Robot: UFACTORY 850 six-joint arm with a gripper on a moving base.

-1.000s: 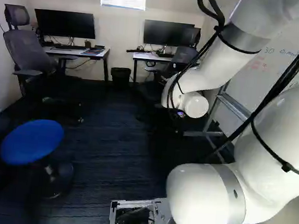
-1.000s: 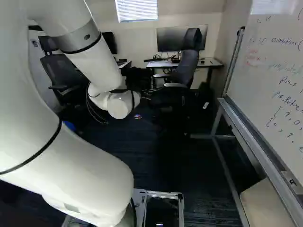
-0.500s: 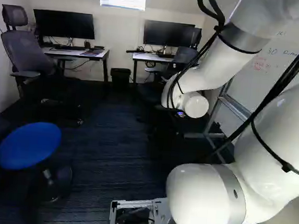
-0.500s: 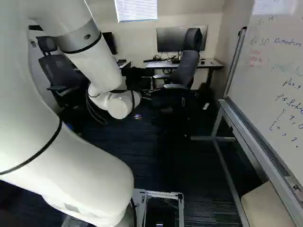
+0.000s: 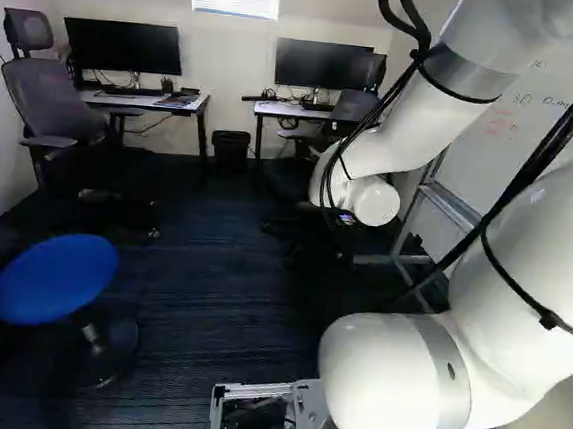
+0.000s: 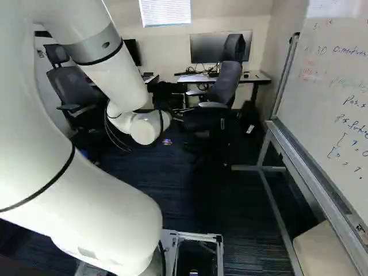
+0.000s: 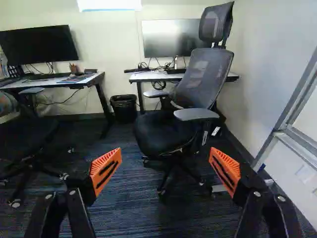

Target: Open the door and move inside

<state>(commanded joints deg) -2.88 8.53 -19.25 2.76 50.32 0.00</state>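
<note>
No door or door handle shows in any view. In the wrist view my gripper (image 7: pixel 165 154) stands open, its orange pads (image 7: pixel 105 169) wide apart with nothing between them. Beyond the fingers lie dark carpet (image 7: pixel 136 198) and a black office chair (image 7: pixel 166 130). The arm's white wrist end (image 5: pixel 375 200) reaches forward in the left base view and hides the fingers there; they cannot be made out in the right base view either.
A blue stool (image 5: pixel 56 279) stands at the left of the left base view, another office chair (image 5: pixel 55 104) behind it. Two desks (image 5: pixel 153 100) (image 6: pixel 255 76) with monitors line the far wall, a bin (image 5: pixel 231 149) between. A framed whiteboard (image 6: pixel 330 103) stands close on the right.
The base has moved forward slightly: the stool and whiteboard have slid outward in the base views, mostly in the earlier half second. The arm keeps its pose over its lowest joint.
</note>
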